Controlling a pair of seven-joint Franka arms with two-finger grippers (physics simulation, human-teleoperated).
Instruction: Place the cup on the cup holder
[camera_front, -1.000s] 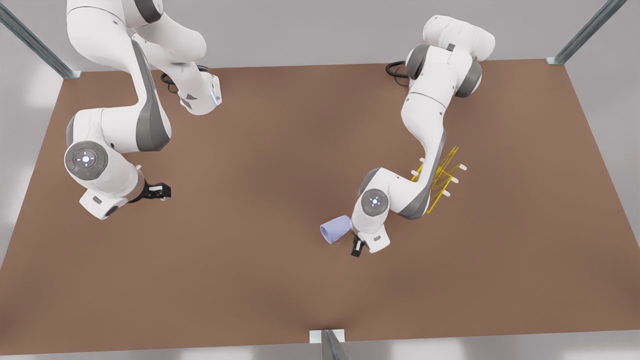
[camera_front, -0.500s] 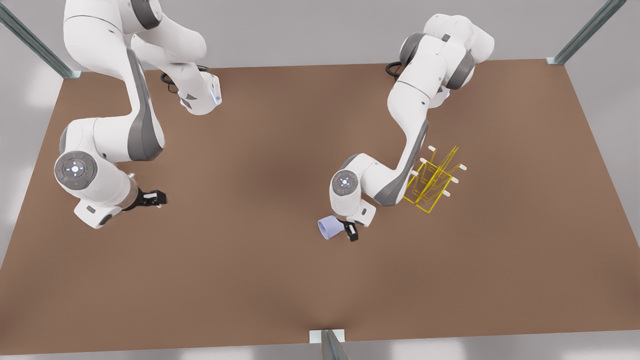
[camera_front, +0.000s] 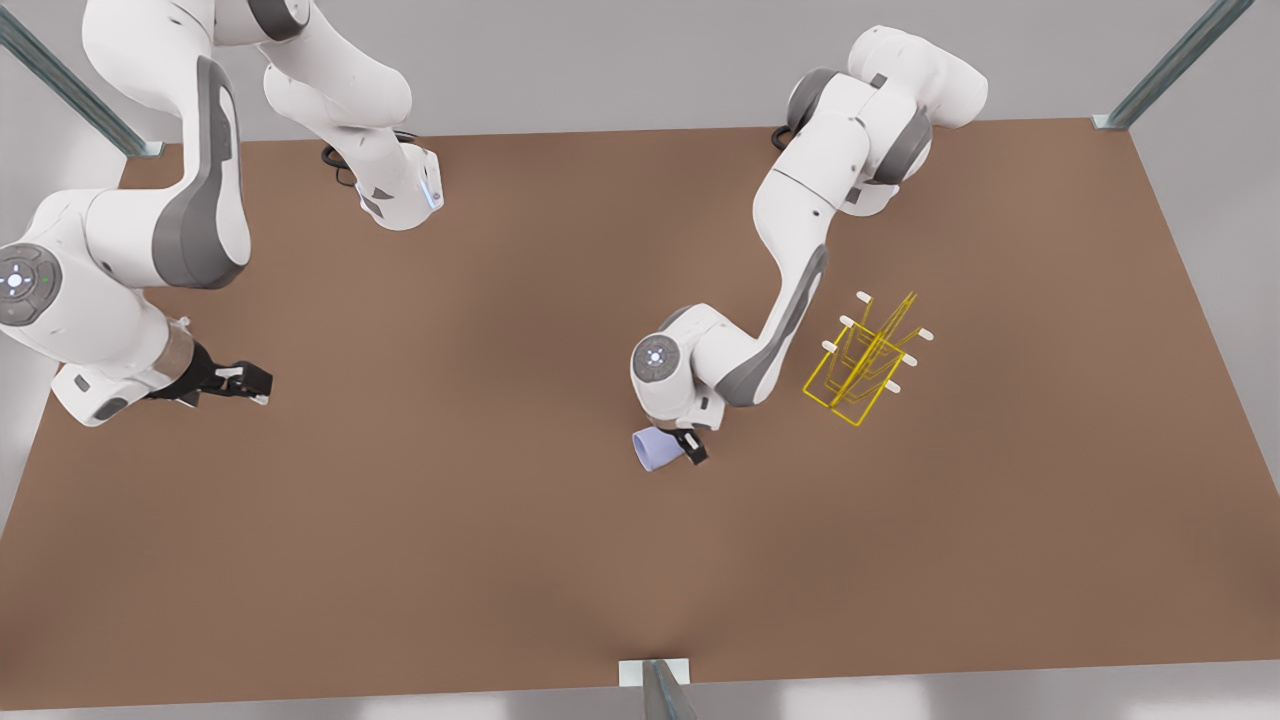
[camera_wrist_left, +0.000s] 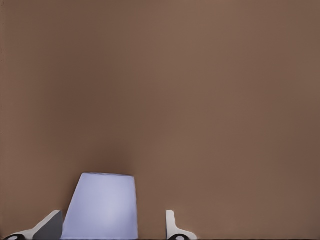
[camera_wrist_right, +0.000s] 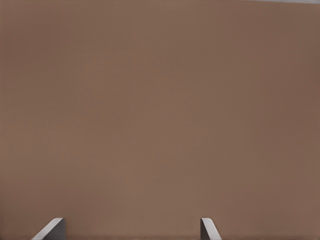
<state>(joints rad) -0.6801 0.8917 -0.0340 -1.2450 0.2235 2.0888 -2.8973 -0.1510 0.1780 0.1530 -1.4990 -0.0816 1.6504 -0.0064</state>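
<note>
- The cup (camera_wrist_left: 102, 207) is seen lying on the tabletop (camera_front: 500, 500) between the spread fingers of the left claw (camera_front: 690, 447), off-centre and not gripped.
- The cup holder (camera_front: 865, 360) is stood near that claw.
- The right claw (camera_front: 245, 383) is held open and empty, well apart.

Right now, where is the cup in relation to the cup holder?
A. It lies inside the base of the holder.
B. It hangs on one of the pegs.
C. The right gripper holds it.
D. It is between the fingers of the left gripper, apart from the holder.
D: the cup sits between the left gripper fingers, apart from the cup holder; the right gripper is open over bare table.
</note>
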